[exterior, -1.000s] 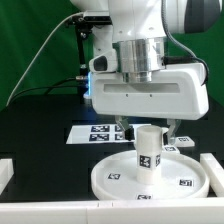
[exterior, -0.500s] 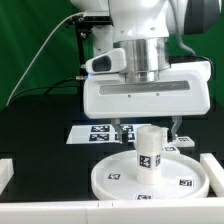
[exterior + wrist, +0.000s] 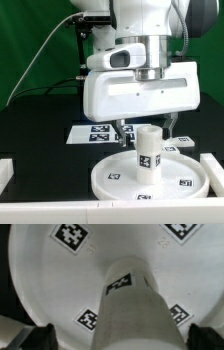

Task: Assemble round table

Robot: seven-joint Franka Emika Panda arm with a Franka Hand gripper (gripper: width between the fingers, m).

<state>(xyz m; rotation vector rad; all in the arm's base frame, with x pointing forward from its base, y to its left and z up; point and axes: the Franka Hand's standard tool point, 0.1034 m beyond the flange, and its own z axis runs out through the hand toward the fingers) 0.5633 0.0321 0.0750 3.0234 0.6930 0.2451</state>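
The large round disc lies flat on the black table near the front. The short cylindrical post stands upright on its middle, with a tag on its side. My gripper hangs just above and behind the post's top, open. In the wrist view the post rises from the disc between my two dark fingertips, and a gap shows on each side of it. My gripper holds nothing. The cross-shaped base is partly in view behind the disc.
The marker board lies on the table behind the disc. White border rails stand at the exterior view's left and right. A green backdrop and cables are behind the arm.
My hand has turned at the wrist. The post and disc have not moved.
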